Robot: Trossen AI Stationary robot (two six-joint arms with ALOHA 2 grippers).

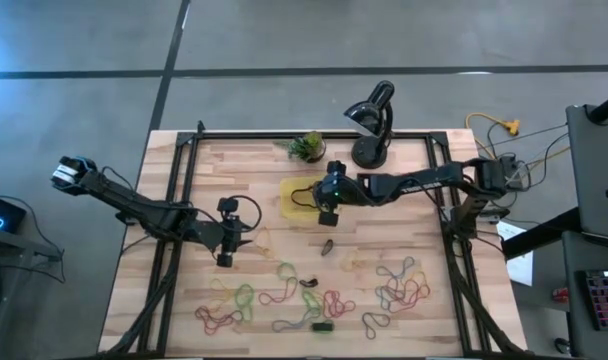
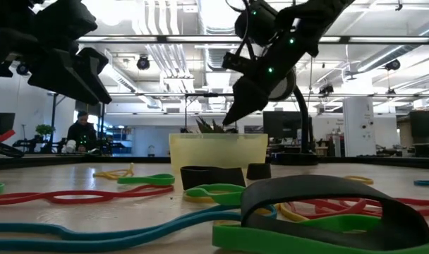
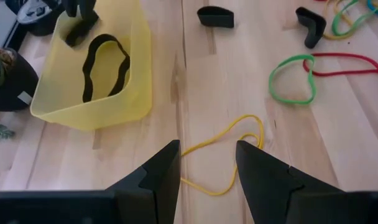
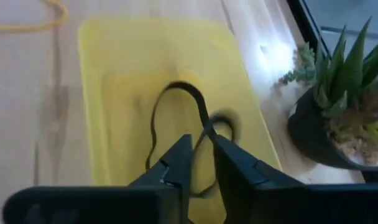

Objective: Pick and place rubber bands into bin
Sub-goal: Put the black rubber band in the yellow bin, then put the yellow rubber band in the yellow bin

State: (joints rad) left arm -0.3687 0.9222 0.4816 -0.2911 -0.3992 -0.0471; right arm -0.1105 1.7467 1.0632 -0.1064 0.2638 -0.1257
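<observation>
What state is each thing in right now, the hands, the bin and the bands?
Right hand: over the bin, fingers slightly apart, black band between them.
Left hand: open, empty, above a yellow band.
Bin: upright, holding the black band.
Other bands: loose on the table.
Plant: upright beside the bin.

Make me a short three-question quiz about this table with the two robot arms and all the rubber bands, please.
1. True or false: the yellow bin already has a dark band inside it.
2. Which gripper hangs over the bin? A) left gripper B) right gripper C) neither
3. What colour is the thin band lying on the wood just ahead of the left gripper's fingers?

Key: 1 true; 2 B; 3 yellow.
</observation>
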